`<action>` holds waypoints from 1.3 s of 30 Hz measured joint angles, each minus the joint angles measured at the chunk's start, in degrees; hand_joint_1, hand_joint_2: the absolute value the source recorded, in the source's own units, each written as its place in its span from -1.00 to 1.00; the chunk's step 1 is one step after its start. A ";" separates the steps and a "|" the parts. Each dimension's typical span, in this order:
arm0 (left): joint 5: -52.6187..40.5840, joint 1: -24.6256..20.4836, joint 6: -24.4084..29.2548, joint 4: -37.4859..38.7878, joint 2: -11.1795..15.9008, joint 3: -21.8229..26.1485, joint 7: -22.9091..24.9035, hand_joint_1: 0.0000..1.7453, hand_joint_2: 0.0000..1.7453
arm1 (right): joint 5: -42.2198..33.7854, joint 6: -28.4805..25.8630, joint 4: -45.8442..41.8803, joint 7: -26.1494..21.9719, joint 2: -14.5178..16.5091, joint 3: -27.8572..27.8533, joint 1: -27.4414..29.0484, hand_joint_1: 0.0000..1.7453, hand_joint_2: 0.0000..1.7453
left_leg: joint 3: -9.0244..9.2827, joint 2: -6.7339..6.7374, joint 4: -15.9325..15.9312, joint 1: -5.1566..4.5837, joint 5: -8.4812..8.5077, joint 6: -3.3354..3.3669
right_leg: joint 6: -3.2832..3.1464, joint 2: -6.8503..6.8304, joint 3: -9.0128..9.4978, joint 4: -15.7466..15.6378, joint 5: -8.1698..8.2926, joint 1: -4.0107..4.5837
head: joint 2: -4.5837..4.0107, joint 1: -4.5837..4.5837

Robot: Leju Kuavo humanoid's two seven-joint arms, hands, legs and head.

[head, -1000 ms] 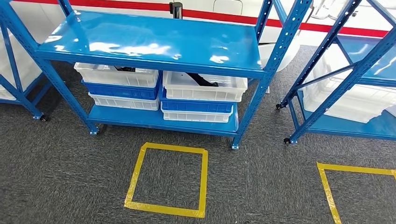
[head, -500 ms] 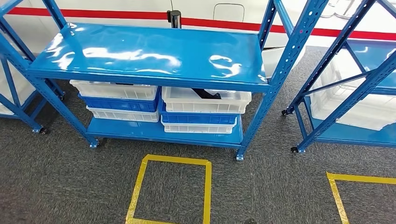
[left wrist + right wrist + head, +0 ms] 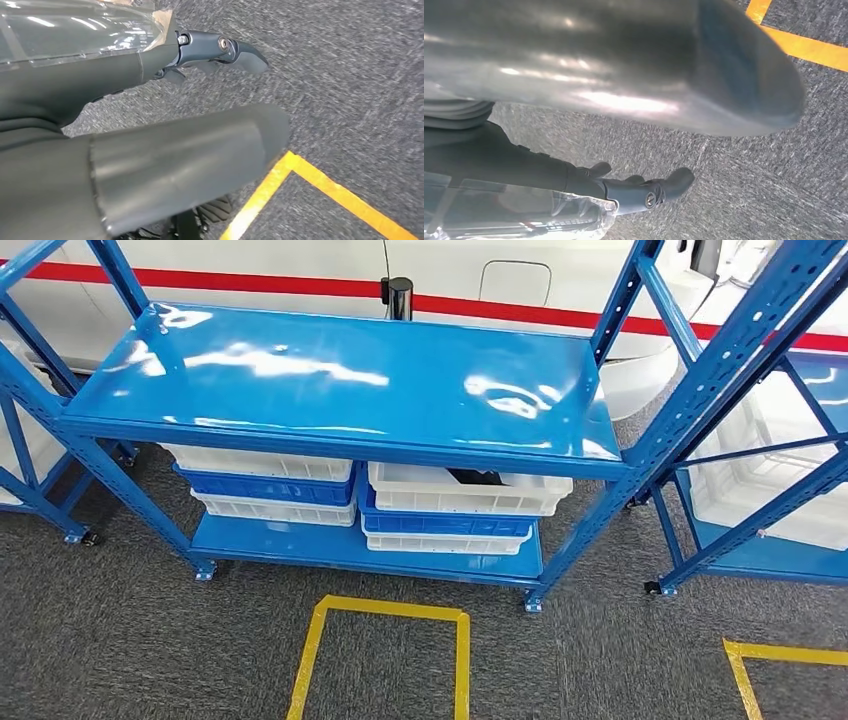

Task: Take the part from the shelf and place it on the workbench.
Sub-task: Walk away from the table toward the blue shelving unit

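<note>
Hanging over grey carpet [image 3: 360,75] with yellow tape lines [image 3: 320,180], the left hand [image 3: 165,135] and right hand [image 3: 634,80] hold nothing, their fingers loosely apart. A blue shelf [image 3: 350,380] stands ahead. On its lower level, stacked white and blue bins sit side by side; the black part [image 3: 480,477] lies in the top white bin [image 3: 460,495] on the right stack.
</note>
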 joint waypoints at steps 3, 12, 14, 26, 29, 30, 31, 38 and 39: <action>0.04 0.05 0.09 0.00 -0.02 0.04 0.00 -1.00 -1.00 | 0.08 0.00 0.01 0.09 -0.03 -0.14 0.26 -1.00 -1.00 | 2.95 -0.42 -0.73 -0.08 -1.79 -0.14 | 0.49 -0.06 -3.50 -2.18 -1.67 -0.10 | 0.00 0.05; -0.62 -0.26 0.28 0.04 -0.07 -0.04 0.21 -1.00 -1.00 | -0.12 -0.12 0.15 0.15 -0.10 -0.77 0.01 -1.00 -1.00 | 7.61 -0.09 2.14 0.11 -6.74 -2.55 | -2.19 -1.36 1.22 -14.22 9.71 0.19 | 0.00 -0.28; -0.79 -0.37 0.28 0.04 -0.05 -0.13 0.28 -1.00 -1.00 | -0.15 -0.20 0.13 0.07 -0.15 -0.96 -0.10 -1.00 -1.00 | 4.10 -0.20 8.19 0.05 -9.97 -2.56 | -3.37 -1.14 1.84 -14.40 9.16 0.37 | 0.00 -0.41; -1.49 -0.07 0.02 0.13 0.68 -0.42 0.45 -1.00 -1.00 | -0.86 0.03 0.22 -0.78 0.04 -1.96 -0.27 -1.00 -1.00 | -0.54 -0.41 0.64 -1.28 0.59 -1.56 | -3.08 -0.09 4.47 -14.47 6.20 1.73 | 0.00 -0.53; -1.78 -0.23 0.01 0.13 0.72 -0.57 0.33 -1.00 -1.00 | -0.93 0.04 0.22 -0.88 -0.02 -2.16 -0.44 -1.00 -1.00 | -0.48 -0.49 0.59 -1.58 0.42 -1.37 | -3.01 -0.13 4.50 -14.85 6.16 1.70 | 0.00 -0.54; -1.82 -0.25 -0.01 0.13 0.69 -0.61 0.30 -1.00 -1.00 | -0.97 0.04 0.22 -0.90 -0.06 -2.25 -0.47 -1.00 -1.00 | -0.41 -0.49 0.57 -1.60 0.32 -1.24 | -2.91 -0.13 4.47 -14.96 6.10 1.69 | 0.00 -0.54; -1.85 -0.27 -0.02 0.13 0.66 -0.63 0.29 -1.00 -1.00 | -0.99 0.04 0.22 -0.91 -0.10 -2.32 -0.48 -1.00 -1.00 | -0.33 -0.48 0.56 -1.60 0.23 -1.14 | -2.81 -0.13 4.47 -15.05 6.04 1.69 | 0.00 -0.53; -2.16 -0.28 -0.07 0.13 0.44 -0.74 0.20 -1.00 -1.00 | -1.18 0.03 0.22 -1.19 -0.29 -2.88 -0.45 -1.00 -1.00 | -0.11 -0.49 0.55 -1.61 0.12 -0.99 | -2.55 -0.13 4.63 -15.15 6.00 1.59 | 0.00 -0.54; -2.17 -0.28 -0.07 0.13 0.42 -0.75 0.20 -1.00 -1.00 | -1.20 0.03 0.22 -1.24 -0.29 -2.97 -0.44 -1.00 -1.00 | -0.09 -0.50 0.55 -1.61 0.13 -0.99 | -2.54 -0.13 4.64 -15.15 6.00 1.59 | 0.00 -0.54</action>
